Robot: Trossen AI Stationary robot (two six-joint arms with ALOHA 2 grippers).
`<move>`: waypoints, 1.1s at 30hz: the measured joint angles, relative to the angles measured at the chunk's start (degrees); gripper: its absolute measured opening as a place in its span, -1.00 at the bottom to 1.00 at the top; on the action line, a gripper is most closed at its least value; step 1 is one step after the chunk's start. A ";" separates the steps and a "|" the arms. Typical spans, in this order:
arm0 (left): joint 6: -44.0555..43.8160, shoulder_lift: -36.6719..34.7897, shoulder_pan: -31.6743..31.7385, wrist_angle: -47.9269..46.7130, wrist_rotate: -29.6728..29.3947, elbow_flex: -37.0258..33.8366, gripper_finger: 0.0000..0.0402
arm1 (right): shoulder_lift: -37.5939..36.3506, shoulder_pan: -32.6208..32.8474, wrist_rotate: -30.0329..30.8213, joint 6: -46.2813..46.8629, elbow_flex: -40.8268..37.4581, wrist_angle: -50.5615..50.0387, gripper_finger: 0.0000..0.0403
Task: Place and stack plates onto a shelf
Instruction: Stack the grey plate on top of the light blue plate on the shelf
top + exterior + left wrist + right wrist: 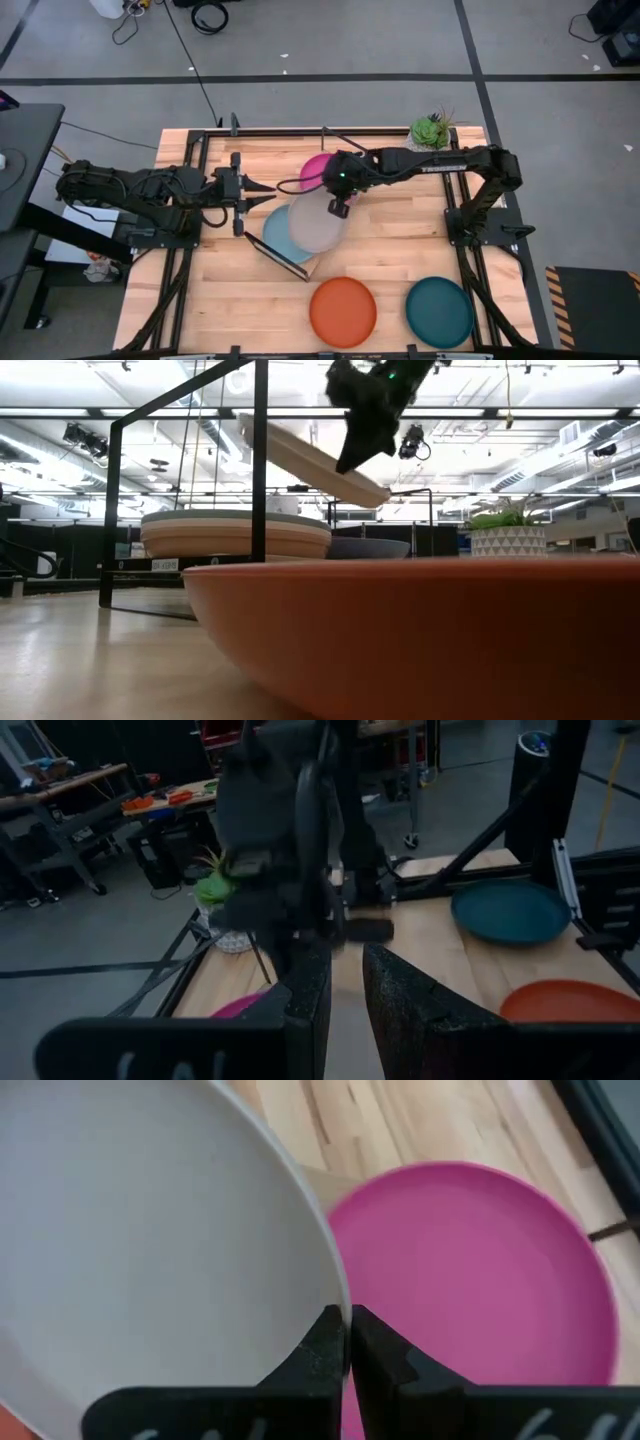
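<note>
Right gripper: held over the middle of the table; its fingers are pinched on the rim of the grey plate. In the low view this plate is seen tilted in the air, gripped at its lower edge.

Grey plate: carried above the shelf, partly covering the pale blue plate from overhead. In the right wrist view its rim is seen clamped between the two dark fingers.

Pink plate: lying just behind the grey plate, toward the far side of the table; shown large in the right wrist view.

Pale blue plate: resting on the shelf, topmost of a stack seen in the low view; the colours beneath are hard to tell.

Orange plate: flat on the table near the front edge, filling the foreground of the low view.

Dark teal plate: flat on the table, just beside the orange plate, on the right arm's side.

Left gripper: held level at the left of the shelf, fingers parted and grasping nothing.

Potted plant: standing at the far right corner of the table.
</note>
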 joint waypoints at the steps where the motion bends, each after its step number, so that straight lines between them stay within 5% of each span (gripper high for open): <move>1: 0.03 0.07 0.00 0.15 -0.28 0.01 -0.66 | 1.04 -0.44 -0.65 -0.61 0.73 0.00 -0.93; 11: 0.09 0.21 -0.08 1.65 -0.47 0.01 -0.66 | 12.08 -1.65 -4.68 -4.02 10.56 0.61 -0.93; 17: 0.10 0.25 0.02 0.74 -0.77 0.01 -0.66 | 16.11 -1.52 -10.90 -5.78 12.51 1.42 -0.74; 28: 0.54 0.25 0.00 -0.93 -0.53 0.02 -0.66 | 11.82 -0.08 -10.92 -8.25 12.66 -1.50 -0.61; 33: 0.62 0.25 -0.02 -1.58 -0.44 0.03 -0.66 | 10.81 4.19 -5.34 -9.64 9.67 -2.09 -0.61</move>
